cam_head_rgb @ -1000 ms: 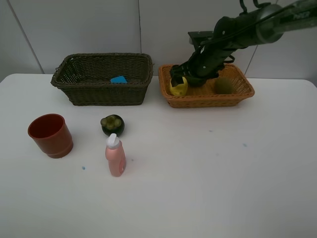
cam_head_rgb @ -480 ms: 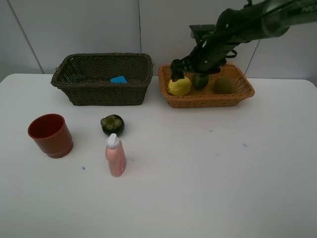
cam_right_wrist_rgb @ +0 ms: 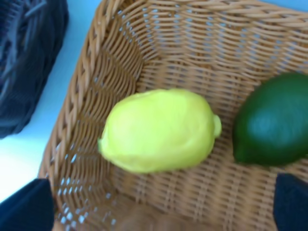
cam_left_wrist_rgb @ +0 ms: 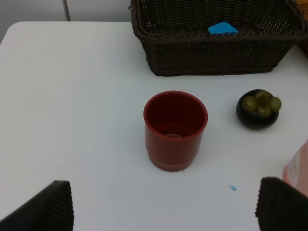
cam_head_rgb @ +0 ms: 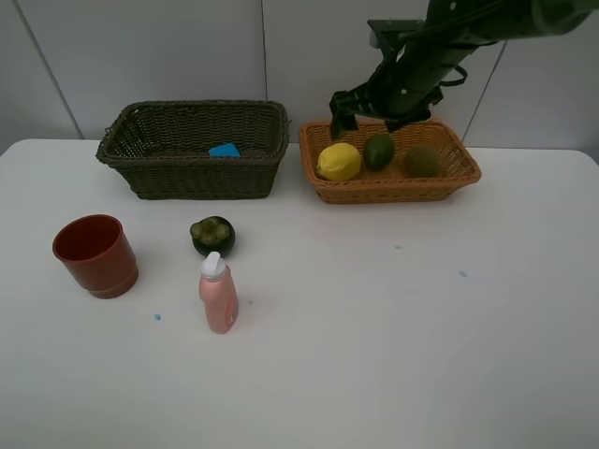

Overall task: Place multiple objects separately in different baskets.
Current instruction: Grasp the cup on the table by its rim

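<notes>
Right pincer (cam_head_rgb: pixel 365 110), jaws wide and empty, hangs over the orange-tan basket (cam_head_rgb: pixel 463 173) at upper right, lemon (cam_head_rgb: pixel 339 162) beneath. Mangosteen (cam_head_rgb: pixel 212 235) sits lower left on the desk (cam_head_rgb: pixel 393 327), likely nearer the open left pincer (cam_left_wrist_rgb: pixel 163 207), beside the red cup (cam_left_wrist_rgb: pixel 175 127).

Exterior high: fixed above the table's (cam_head_rgb: pixel 374 374) near edge, tilted down toward the back wall (cam_head_rgb: pixel 140 56). Far off and wide, whole tabletop in frame. Dark basket (cam_head_rgb: pixel 197 178) at 11 o'clock from centre, orange basket (cam_head_rgb: pixel 393 192) at 1 o'clock, red cup (cam_head_rgb: pixel 94 254) at 9 o'clock.

Left wrist: oblique downward look, fairly near, facing the red cup with the dark basket beyond. Shares cup, mangosteen (cam_head_rgb: pixel 212 236) and dark basket with the exterior view.

Right wrist: very near, steeply down into the orange basket's end beside the dark basket. Lemon (cam_head_rgb: pixel 339 162) and lime (cam_head_rgb: pixel 378 151) fill it, soft focus. Shares those 2 fruits with the exterior view. Dark basket's edge shows too: common to all 3 views.
</notes>
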`<state>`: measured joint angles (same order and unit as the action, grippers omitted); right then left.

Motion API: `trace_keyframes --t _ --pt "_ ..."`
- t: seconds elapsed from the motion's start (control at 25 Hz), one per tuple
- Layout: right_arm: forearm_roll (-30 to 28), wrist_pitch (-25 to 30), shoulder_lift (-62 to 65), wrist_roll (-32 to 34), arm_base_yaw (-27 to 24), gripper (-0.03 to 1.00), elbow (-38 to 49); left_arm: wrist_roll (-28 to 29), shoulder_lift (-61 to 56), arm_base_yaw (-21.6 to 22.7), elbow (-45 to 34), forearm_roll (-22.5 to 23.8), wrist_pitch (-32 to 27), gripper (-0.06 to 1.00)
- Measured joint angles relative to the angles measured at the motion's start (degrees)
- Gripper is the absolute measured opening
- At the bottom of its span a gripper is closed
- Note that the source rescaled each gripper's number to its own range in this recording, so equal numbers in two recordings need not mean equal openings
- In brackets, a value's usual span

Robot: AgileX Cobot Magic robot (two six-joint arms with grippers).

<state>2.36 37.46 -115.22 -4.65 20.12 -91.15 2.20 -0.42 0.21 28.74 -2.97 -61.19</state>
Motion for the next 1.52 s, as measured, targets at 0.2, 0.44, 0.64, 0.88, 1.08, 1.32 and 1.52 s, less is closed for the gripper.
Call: trace_keyframes --t 0.2,0.44,0.64,0.88,1.08,1.32,1.52 --pt "-1.33 6.54 5.67 0.0 0.06 1.0 0.01 0.0 0.0 0.0 0.0 0.0 0.0 0.98" --pt "-3.83 9.63 16.28 0.0 1.31 1.0 5.46 0.0 0.0 0.0 0.0 0.0 0.0 0.98" --pt "-3.96 9.43 29.32 0.0 1.36 1.0 16.02 0.0 0.0 0.0 0.0 0.0 0.0 0.98" --pt "-4.02 8.77 45.9 0.0 1.36 1.0 28.27 0.0 0.0 0.0 0.0 0.0 0.0 0.98" --pt "-4.07 8.77 57.28 0.0 1.36 1.0 35.56 0.0 0.0 0.0 0.0 0.0 0.0 0.98" --pt "-4.07 9.63 68.16 -3.22 1.36 1.0 41.24 0.0 0.0 0.0 0.0 0.0 0.0 0.98" --pt "-4.07 13.97 75.53 -5.24 1.36 1.0 44.26 0.0 0.0 0.0 0.0 0.0 0.0 0.98"
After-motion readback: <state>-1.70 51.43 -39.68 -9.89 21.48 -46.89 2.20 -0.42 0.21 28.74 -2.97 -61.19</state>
